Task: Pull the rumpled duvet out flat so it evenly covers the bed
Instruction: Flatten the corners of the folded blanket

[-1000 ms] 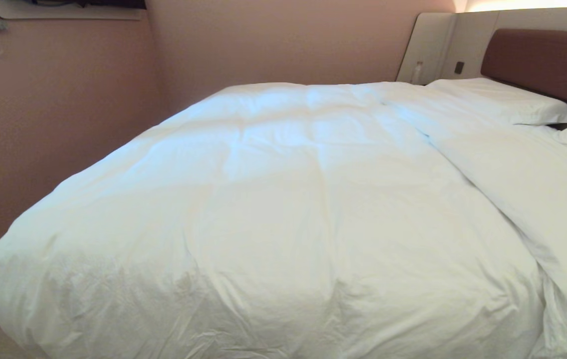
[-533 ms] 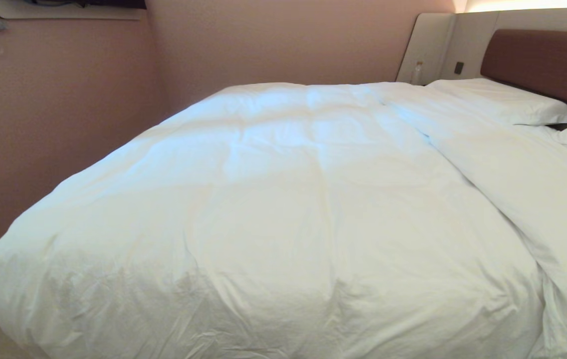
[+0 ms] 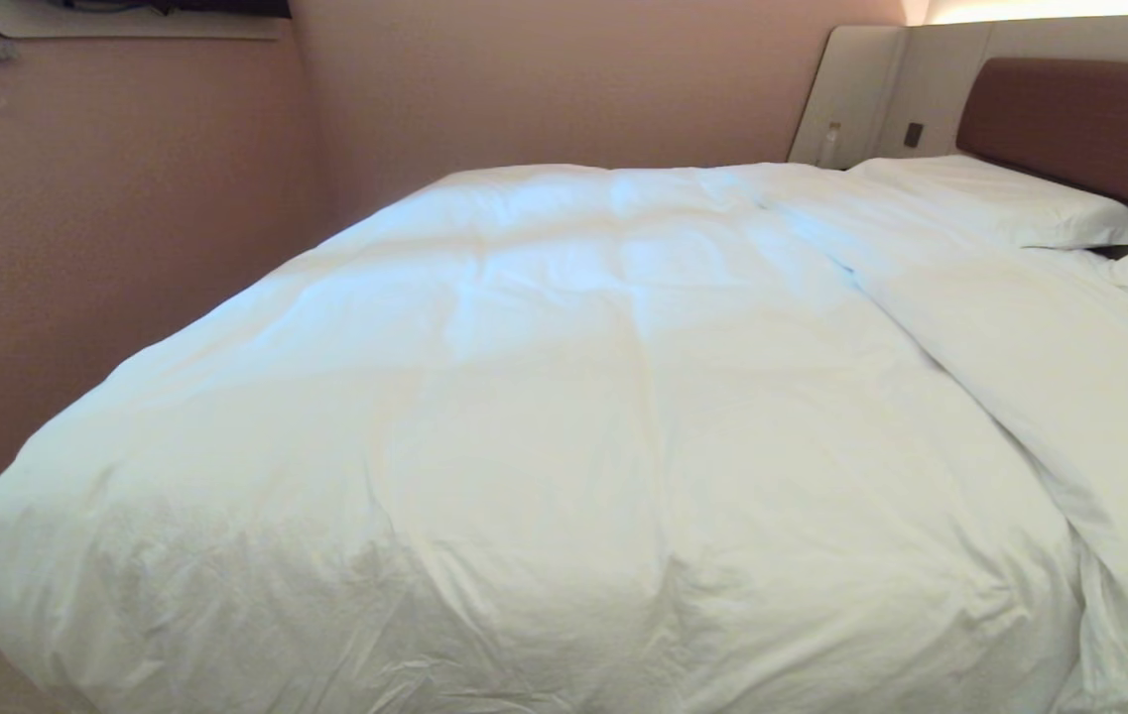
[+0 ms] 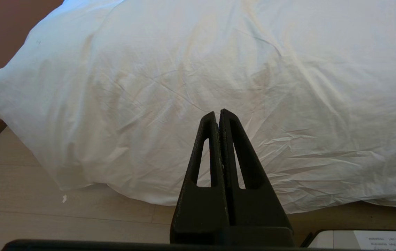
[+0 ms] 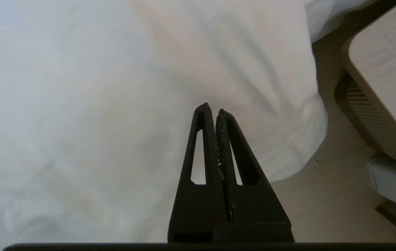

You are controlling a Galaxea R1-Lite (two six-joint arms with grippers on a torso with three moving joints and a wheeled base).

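Along the left runs a matte pinkish wall [image 3: 107,248], smooth and bare, meeting a second wall at a corner behind the bed [image 3: 1069,119]. The duvet [image 3: 544,416] lies spread over nearly the whole bed, a thick, puffy white cover whose quilting shows as shallow, soft-edged squares; its near end bulges over the foot in fine cotton creases, and its left corner ends in a rounded, pillowy point. To the right a long raised fold runs diagonally toward the head, with a flatter white strip beyond it. A plump rectangular pillow [image 3: 1000,198] rests at the head, below the brown padded headboard and its smooth beige panels. Neither arm shows in the head view. In its wrist view the left gripper [image 4: 217,113], two black tapered fingers with slotted cut-outs, has its jaws pressed together on nothing, tips hanging before the crinkled foot edge of the duvet [image 4: 198,69] above pale wood-grain floor [image 4: 44,216]. The right gripper [image 5: 212,109] likewise has jaws closed and empty, poised by the duvet's [image 5: 96,104] smoother draped corner, near a light wooden cabinet [image 5: 386,69] with a ribbed side.
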